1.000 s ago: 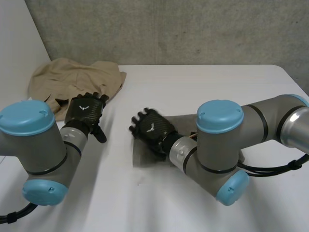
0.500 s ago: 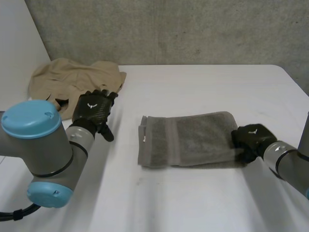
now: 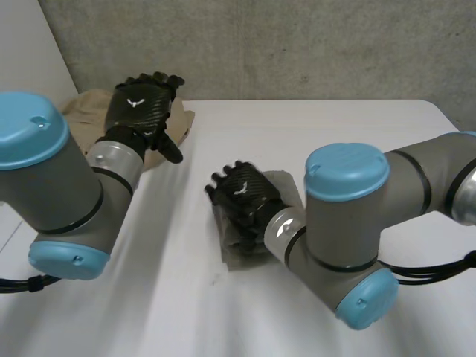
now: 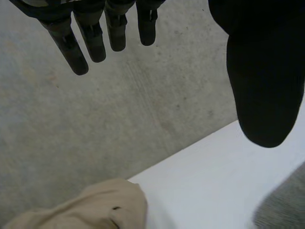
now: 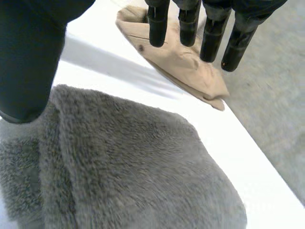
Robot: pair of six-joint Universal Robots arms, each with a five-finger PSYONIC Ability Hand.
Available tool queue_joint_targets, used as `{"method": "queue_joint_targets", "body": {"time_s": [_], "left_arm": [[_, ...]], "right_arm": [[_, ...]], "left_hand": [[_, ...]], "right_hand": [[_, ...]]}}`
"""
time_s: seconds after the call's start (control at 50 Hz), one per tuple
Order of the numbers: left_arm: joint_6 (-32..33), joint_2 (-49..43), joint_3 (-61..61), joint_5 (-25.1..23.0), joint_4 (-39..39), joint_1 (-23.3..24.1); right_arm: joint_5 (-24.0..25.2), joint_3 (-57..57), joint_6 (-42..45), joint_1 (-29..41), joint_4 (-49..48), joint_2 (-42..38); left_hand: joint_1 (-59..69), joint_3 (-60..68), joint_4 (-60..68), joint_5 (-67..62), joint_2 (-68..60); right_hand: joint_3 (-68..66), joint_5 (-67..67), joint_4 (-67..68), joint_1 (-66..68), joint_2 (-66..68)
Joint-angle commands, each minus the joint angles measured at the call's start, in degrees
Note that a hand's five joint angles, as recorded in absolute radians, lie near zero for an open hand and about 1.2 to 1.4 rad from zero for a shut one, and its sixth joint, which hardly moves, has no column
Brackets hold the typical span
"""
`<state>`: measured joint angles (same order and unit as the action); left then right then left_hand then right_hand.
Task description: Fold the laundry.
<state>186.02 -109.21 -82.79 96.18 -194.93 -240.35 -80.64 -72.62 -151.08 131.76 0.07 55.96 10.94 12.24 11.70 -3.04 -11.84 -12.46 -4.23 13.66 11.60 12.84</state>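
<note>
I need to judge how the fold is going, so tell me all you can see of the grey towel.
The grey towel is thick, fluffy terry, folded into a compact bundle lying on the white table. The right hand is over it, fingers straight, hiding much of it in the head view; whether it presses down I cannot tell. The beige garment lies apart, beyond the fingertips.

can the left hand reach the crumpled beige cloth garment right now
Probably yes: the open left hand hangs over the crumpled beige cloth garment with nothing between them; the right hand is away over the fluffy grey towel.
</note>
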Motion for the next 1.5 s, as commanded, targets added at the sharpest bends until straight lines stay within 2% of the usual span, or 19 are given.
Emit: {"method": "queue_joint_targets", "body": {"time_s": [0.02, 0.08, 0.26, 0.44, 0.56, 0.68, 0.8, 0.88, 0.96, 1.14, 1.4, 1.5], "left_arm": [[-3.74, -8.36, 6.13, -0.64, 4.11, 6.37], [-3.83, -12.14, 8.24, -1.52, 5.87, 8.39], [-3.21, -22.44, 12.56, -1.52, 10.89, 10.60], [0.92, -27.19, 16.69, 0.23, 18.97, 10.25], [0.83, -24.82, 17.22, -0.12, 20.21, 9.63], [-0.40, -14.72, 16.25, -0.64, 20.12, 8.84], [-2.94, -8.39, 15.99, -7.57, 20.47, 6.56], [-4.87, -4.97, 14.68, -15.56, 20.73, 4.37], [-5.93, -3.20, 13.88, -18.48, 20.65, 2.96], [-6.90, -2.76, 12.91, -18.40, 20.65, 2.51], [-6.99, -2.67, 12.21, -18.40, 20.56, 2.95], [-6.99, -2.67, 12.21, -18.40, 20.56, 2.95]], "right_arm": [[0.40, -1.21, -17.39, -13.44, 0.37, 4.69], [1.01, -0.42, -19.16, -15.04, 2.65, 2.67], [1.46, 3.89, -17.93, -15.21, 7.67, -6.90], [0.75, 4.15, -13.28, -15.30, 8.37, -8.76], [1.10, 1.44, -13.36, -15.83, 7.58, -3.51], [0.67, -5.59, -17.22, -18.46, 3.37, 3.98], [1.10, -13.68, -24.51, -23.30, 2.57, 7.41], [2.42, -17.11, -26.37, -23.65, 2.48, 7.41], [4.96, -18.69, -27.42, -24.00, 2.31, 6.54], [9.36, -16.68, -36.91, -23.39, 1.87, 1.26], [8.66, -13.16, -38.23, -20.14, -1.38, -2.08], [8.66, -10.79, -40.52, -18.47, -1.39, -4.10]], "left_hand": [[2.30, 1.01, 1.54, -0.20, -1.40], [2.30, 1.01, 1.54, -0.20, -1.40], [2.64, 1.34, 1.88, -0.53, -1.74], [2.81, 1.51, 2.05, -0.70, -1.91], [1.80, 0.50, 1.04, 0.30, -0.90], [0.96, -0.34, 0.20, 1.15, -0.06], [0.79, -0.51, 0.03, 1.32, 0.11], [1.29, 0.00, 0.53, 0.81, -0.39], [1.63, 0.33, 0.87, 0.47, -0.73], [1.63, 0.33, 0.87, 0.47, -0.73], [1.63, 0.33, 0.87, 0.47, -0.73], [1.63, 0.33, 0.87, 0.47, -0.73]], "right_hand": [[2.46, 4.23, -3.66, -1.60, -2.84], [2.46, 4.23, -3.66, -1.60, -2.84], [2.46, 4.23, -3.66, -1.60, -2.84], [2.46, 4.23, -3.66, -1.60, -2.84], [2.46, 4.23, -3.66, -1.60, -2.84], [2.46, 4.23, -3.66, -1.60, -2.84], [2.46, 4.23, -3.66, -1.60, -2.84], [2.46, 4.23, -3.66, -1.60, -2.84], [2.46, 4.23, -3.66, -1.60, -2.84], [2.46, 4.23, -3.66, -1.60, -2.84], [2.21, 3.98, -3.41, -1.35, -2.59], [-3.17, -1.40, 1.97, 4.03, 2.79]]}}
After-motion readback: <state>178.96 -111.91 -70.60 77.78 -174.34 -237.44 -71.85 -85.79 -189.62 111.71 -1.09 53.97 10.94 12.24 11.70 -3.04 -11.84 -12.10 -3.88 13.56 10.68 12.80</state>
